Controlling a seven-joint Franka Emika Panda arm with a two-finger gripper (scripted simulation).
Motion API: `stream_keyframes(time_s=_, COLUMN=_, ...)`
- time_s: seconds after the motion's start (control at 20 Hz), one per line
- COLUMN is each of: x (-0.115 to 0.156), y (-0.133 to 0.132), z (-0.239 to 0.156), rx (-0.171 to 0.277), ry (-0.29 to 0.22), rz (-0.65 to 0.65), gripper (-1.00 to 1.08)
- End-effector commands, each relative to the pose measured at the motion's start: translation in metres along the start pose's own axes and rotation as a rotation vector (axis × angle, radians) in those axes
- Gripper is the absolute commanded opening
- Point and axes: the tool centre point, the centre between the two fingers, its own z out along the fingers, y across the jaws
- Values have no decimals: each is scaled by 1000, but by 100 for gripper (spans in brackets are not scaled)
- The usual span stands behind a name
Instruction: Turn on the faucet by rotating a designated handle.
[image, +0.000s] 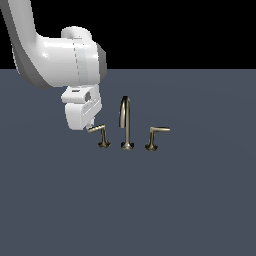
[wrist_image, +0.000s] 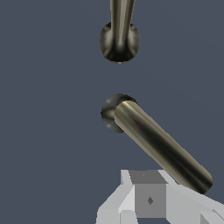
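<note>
Standing on the flat grey-blue floor (image: 200, 210), the faucet (image: 127, 131) sits a little above the middle of the exterior view: 1 tall arched spout (image: 126, 120) with 2 short levers flanking it. The handle (image: 100, 134) with its arm jutting toward 9 o'clock stands just beside the spout at the spout's 9 o'clock, and the mirror lever (image: 155, 136) stands at the spout's 3 o'clock, arm pointing toward 3 o'clock.

The white arm (image: 55, 60) comes in from 11 o'clock of that view, and its gripper (image: 90, 126) hangs at the free tip of the handle's arm, so close there that it looks to be touching; I cannot tell for sure. The bulky wrist housing blocks the sight of the fingers from outside. In the wrist view only 1 pale grey finger (wrist_image: 151, 199) shows, lying right beside the end of the handle (wrist_image: 162, 146), whose bar runs back to its round base. I cannot tell whether the claw is spread or pressed together.

Beyond the handle's base in the wrist view is the spout's round foot (wrist_image: 119, 41), well apart from the finger. Between the spout and the mirror lever the floor lies bare.
</note>
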Motion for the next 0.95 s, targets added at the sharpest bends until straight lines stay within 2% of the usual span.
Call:
stream_keyframes(time_s=0.0, x=1, y=16, z=0, rx=-16, ry=7, rz=-6, gripper=-100)
stream_keyframes(time_s=0.15, x=1, y=23, z=0, rx=-17, ry=7, rz=-7, gripper=-100)
stream_keyframes(time_s=0.2, x=1, y=14, z=0, rx=-7, ry=2, rz=-3, gripper=-100)
stream_keyframes(time_s=0.9, x=39, y=44, z=-1, rx=-17, ry=6, rz=-8, gripper=-100)
